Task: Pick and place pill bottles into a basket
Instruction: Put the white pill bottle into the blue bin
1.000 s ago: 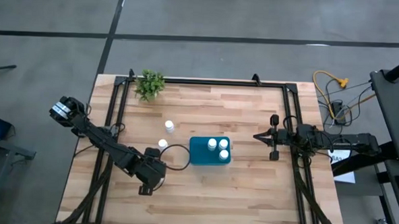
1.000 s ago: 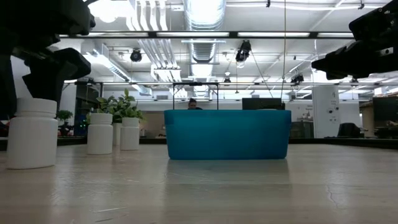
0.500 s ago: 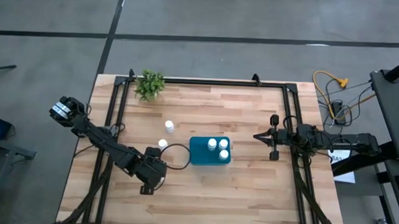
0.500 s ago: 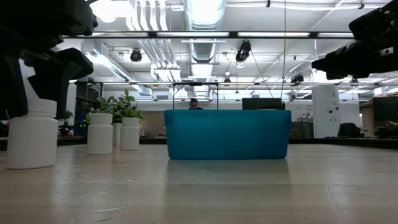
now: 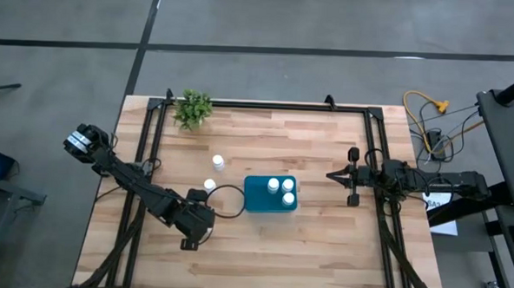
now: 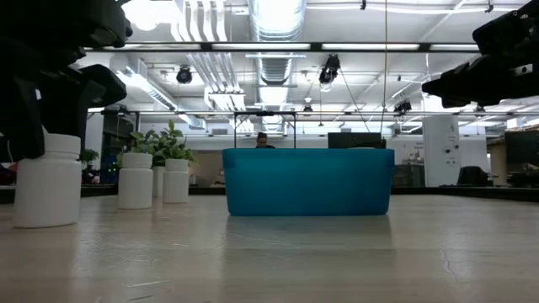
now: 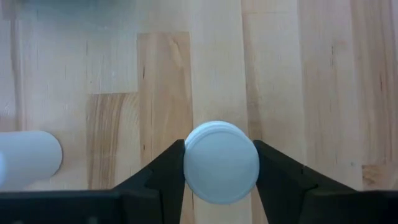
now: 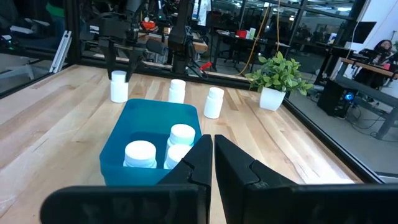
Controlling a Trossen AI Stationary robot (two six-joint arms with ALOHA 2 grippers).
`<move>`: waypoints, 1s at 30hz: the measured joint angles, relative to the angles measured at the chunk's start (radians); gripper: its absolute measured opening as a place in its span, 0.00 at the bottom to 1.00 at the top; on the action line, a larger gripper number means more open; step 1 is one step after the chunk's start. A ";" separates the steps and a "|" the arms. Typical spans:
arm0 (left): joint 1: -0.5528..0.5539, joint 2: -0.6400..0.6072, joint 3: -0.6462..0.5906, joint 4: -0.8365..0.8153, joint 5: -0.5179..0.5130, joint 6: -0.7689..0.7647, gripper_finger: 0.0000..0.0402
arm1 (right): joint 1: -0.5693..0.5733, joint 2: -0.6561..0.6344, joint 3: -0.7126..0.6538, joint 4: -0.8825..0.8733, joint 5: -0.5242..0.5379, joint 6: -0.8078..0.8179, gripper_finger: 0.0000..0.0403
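Three white pill bottles stand upright on their bases on the wooden table. One (image 6: 46, 181) is at the near left, between the fingers of my left gripper (image 7: 221, 171), which is shut on it; in the high view that gripper (image 5: 189, 238) hides it. The other two (image 5: 210, 185) (image 5: 219, 163) stand left of the teal basket (image 5: 270, 195). Three more bottles (image 5: 280, 190) stand inside the basket. My right gripper (image 5: 332, 175) is shut and empty, above the table to the basket's right. My left gripper pinches the bottle's round cap (image 7: 221, 163) between its two fingers (image 7: 169, 171), one on each side of the cap. The fingers come from above, pointing down. The bottle stands upright with its base (image 6: 46, 220) on the table.
A small green plant (image 5: 193, 109) stands at the table's far left corner. A black frame (image 5: 267, 104) runs along the table's far and side edges. A thin wire loop (image 5: 228, 201) lies left of the basket. Bare wood lies in front of the basket.
My left gripper has closed on the near-left bottle, so that its fingers now press the cap on both sides. The bottle stays upright on the table.
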 joint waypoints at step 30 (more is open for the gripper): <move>0.164 0.072 0.443 -0.428 -0.014 0.186 0.36 | 0.000 0.000 0.000 0.000 0.000 0.000 0.02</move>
